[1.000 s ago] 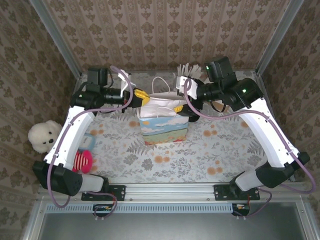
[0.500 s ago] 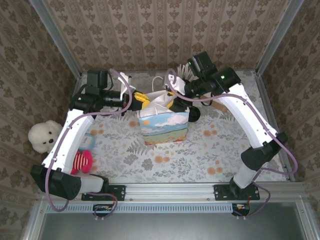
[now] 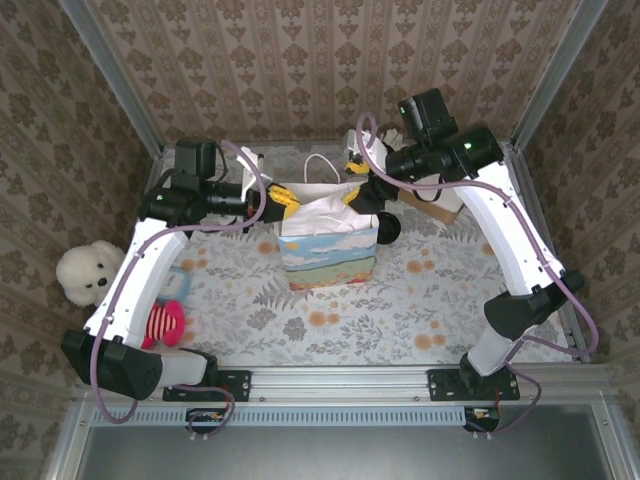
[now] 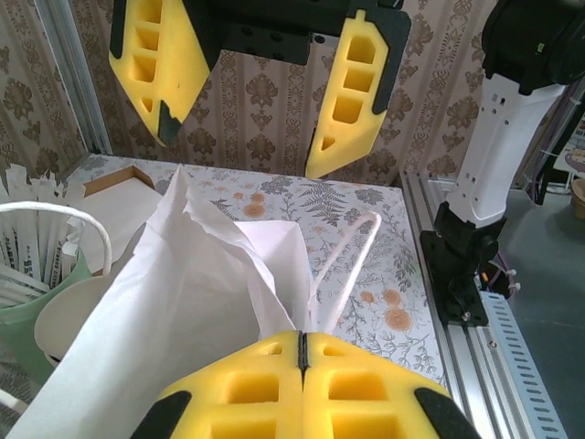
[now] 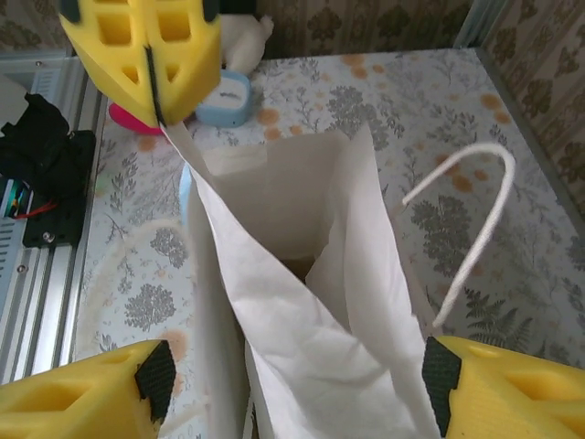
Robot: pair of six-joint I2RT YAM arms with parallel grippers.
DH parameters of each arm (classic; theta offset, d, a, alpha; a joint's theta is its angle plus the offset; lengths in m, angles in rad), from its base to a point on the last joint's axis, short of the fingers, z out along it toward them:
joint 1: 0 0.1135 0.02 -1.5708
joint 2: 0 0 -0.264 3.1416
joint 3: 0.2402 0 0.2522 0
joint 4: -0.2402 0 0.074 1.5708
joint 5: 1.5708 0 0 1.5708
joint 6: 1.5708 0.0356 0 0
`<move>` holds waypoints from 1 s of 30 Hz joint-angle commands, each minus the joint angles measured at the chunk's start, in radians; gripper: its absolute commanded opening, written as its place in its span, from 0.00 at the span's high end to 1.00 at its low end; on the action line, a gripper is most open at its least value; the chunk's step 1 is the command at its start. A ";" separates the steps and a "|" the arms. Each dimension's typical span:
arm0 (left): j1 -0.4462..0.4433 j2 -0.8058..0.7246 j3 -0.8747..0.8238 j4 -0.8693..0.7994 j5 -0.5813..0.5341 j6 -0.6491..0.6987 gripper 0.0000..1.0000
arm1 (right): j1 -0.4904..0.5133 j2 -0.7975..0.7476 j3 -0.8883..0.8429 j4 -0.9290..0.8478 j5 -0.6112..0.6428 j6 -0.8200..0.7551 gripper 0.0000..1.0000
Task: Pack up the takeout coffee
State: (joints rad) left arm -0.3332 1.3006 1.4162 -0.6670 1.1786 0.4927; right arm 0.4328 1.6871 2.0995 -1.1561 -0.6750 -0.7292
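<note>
1 paper bag [image 3: 328, 255]: left gripper [image 5: 157, 108] pinches rim, right gripper [image 4: 245, 148] spread above.

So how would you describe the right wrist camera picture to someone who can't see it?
Looking down into an open white paper bag on a flower-patterned table, with a white cord handle looping up at its right. The right gripper frames it below, jaws wide apart; the left gripper, top left, pinches the bag's rim.
</note>
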 commanded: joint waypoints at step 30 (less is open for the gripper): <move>-0.003 0.012 -0.004 0.003 -0.074 0.017 1.00 | 0.023 0.082 0.013 -0.219 0.009 -0.185 0.96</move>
State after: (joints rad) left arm -0.3332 1.3228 1.4158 -0.6662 1.1217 0.5117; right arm 0.4446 1.8019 2.0834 -1.3437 -0.6060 -0.8944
